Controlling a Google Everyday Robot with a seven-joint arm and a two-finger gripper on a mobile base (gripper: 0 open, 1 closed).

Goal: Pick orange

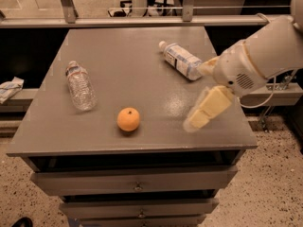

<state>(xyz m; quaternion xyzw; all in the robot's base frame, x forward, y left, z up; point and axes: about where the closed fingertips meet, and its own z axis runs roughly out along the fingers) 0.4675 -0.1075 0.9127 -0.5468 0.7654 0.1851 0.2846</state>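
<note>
The orange [128,119] sits on the grey cabinet top [137,70], near the front edge and a little left of the middle. My gripper [199,115], pale yellow on a white arm [255,60], hangs over the front right part of the top, to the right of the orange and apart from it. It holds nothing that I can see.
A clear plastic bottle [80,86] lies on its side at the left of the top. A second bottle with a white label [181,60] lies at the back right, close to the arm. Drawers [137,183] are below the top. A rail [142,20] runs behind.
</note>
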